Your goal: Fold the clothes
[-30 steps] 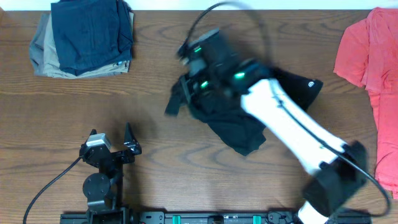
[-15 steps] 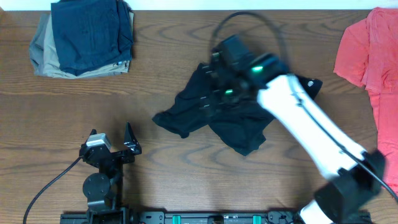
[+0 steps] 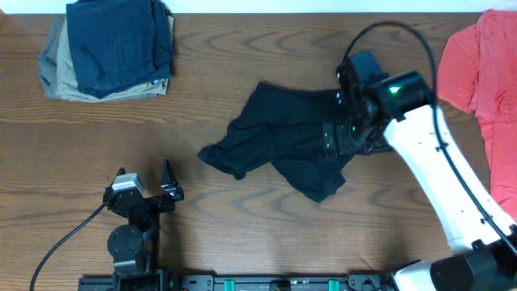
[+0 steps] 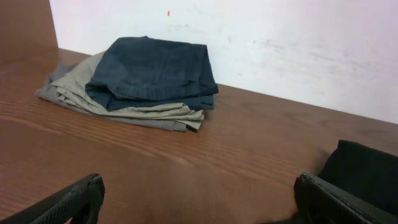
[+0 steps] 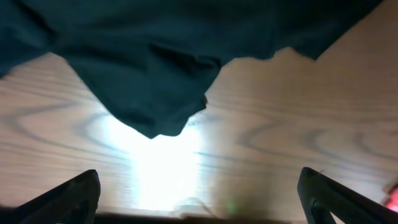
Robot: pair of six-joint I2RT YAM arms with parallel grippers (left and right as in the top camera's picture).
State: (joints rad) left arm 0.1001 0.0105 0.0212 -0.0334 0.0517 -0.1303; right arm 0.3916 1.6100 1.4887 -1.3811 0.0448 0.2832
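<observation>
Overhead, black shirt (image 3: 279, 141): crumpled mid-table; long axis runs near-left to far-right, one lobe pointing near.
Overhead, right gripper (image 3: 343, 139): spread wide above the shirt's right edge.
Overhead, left gripper (image 3: 145, 179): near left, wide open, well apart from the shirt.
Overhead, surroundings: folded navy and khaki garments (image 3: 109, 48) far left; coral-red shirt (image 3: 477, 81) at right edge.
Left wrist: fingers wide; folded garments far left, black shirt right.
Right wrist: fingers wide over bare table (image 5: 280, 124); black shirt beyond.

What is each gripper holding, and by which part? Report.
Nothing is held. The right gripper is open over an edge of the black shirt; the left gripper is open and empty.
</observation>
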